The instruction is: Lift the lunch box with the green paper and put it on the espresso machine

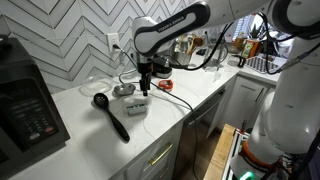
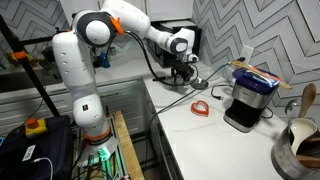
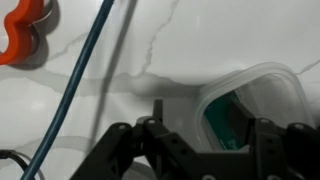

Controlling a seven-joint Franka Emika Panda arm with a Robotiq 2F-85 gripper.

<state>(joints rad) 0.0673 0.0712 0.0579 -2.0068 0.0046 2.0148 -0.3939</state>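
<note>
Lunch box (image 1: 138, 106) sits flat on the white counter (image 1: 80, 125), directly under the gripper (image 1: 145, 88). It is just beside a round grey dish (image 1: 123, 90), and a black ladle (image 1: 110, 115) lies close by. I cannot tell what is in the dish.

Wrist view: the box (image 3: 262, 95) is clear plastic with rounded corners and no lid on. The green paper (image 3: 228, 125) shows through it and covers only part of the inside. The gripper (image 3: 210, 145) has its jaws spread wide and grasps nothing. One end of the box lies below the dark fingers (image 3: 152, 125), and they do not touch it. A blue cable (image 3: 85, 80) runs across the counter, and a red-orange object (image 3: 25, 30) lies in the corner.

Espresso machine (image 2: 248, 100) stands upright on the same counter, well apart from the gripper (image 2: 183, 76). A metal pot (image 2: 298, 150) sits at the frame edge, with a spoon standing in it.
</note>
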